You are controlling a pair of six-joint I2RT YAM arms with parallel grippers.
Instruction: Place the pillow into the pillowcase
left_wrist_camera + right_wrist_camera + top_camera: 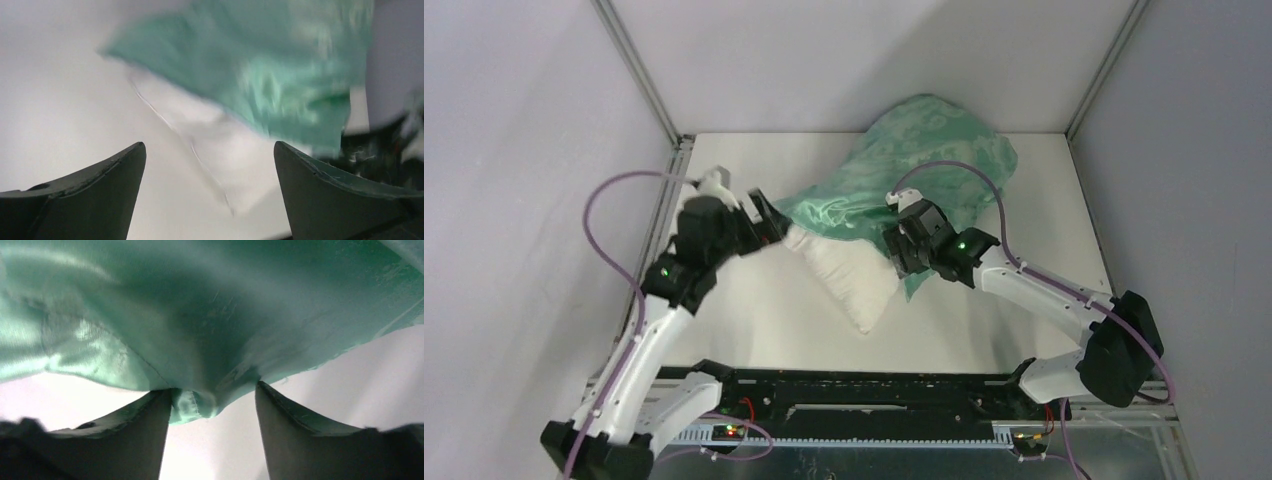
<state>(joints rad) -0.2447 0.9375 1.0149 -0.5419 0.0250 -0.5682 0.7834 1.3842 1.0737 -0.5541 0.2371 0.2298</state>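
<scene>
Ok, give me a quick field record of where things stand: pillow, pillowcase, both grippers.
pillow: white, far part under the green cloth, near corner sticking out toward the arms
pillowcase: sea-green face up, bunched over the pillow's far end
left gripper: open, nothing between the fingers, facing the pillow's exposed part
right gripper: fold of pillowcase edge between the fingers; whether it is clamped is unclear
table: white, bare around the pillow

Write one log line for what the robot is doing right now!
pillow: partly inside pillowcase | left gripper: open, empty | right gripper: closing on pillowcase edge | stage: stuffing unfinished
</scene>
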